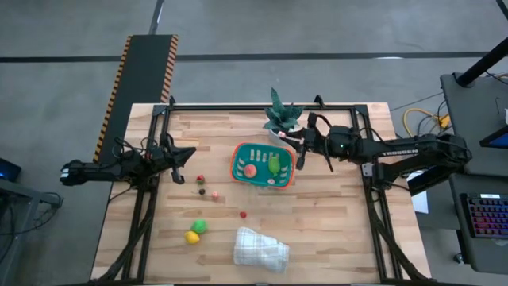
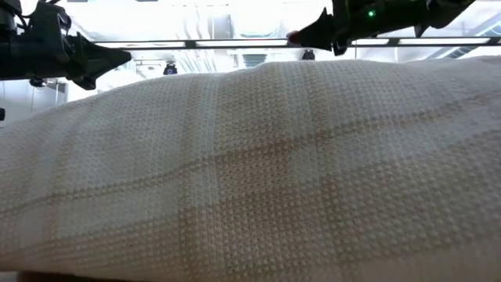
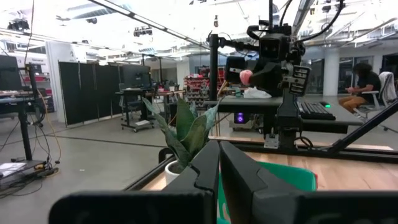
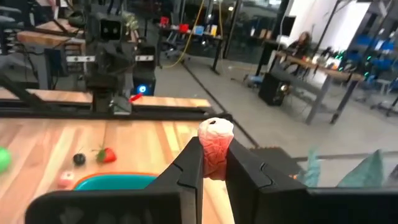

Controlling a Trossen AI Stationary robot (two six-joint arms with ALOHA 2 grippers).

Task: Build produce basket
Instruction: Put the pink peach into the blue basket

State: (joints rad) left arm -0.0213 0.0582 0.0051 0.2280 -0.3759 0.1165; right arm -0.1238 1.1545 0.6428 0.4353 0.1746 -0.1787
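The teal basket with an orange rim (image 1: 240,156) stands mid-table and holds a pink piece (image 1: 250,169) and a green piece (image 1: 274,164). My right gripper (image 1: 296,143) hovers raised by the basket's far right corner, shut on a pink toy piece (image 4: 215,144). My left gripper (image 1: 190,156) hangs shut over the table's left part, touching nothing. On the table lie small red and dark berries (image 1: 202,184), one red berry (image 1: 243,214), a green piece (image 1: 200,226) and a yellow piece (image 1: 192,237). My right gripper pinches the pink toy piece between its two fingers, which lie on the piece's lower sides (image 4: 213,163). The piece's pale top (image 4: 216,128) sticks out past the fingertips. The fingers point roughly level toward the table's left. The piece is lifted clear of table and basket.
A potted plant (image 1: 282,117) stands at the far edge, close behind the right gripper. A folded white cloth (image 1: 260,248) lies near the table's near edge and fills the low view (image 2: 250,172). Dark frame rails run along the table's sides. A person sits far off in the room (image 3: 365,84).
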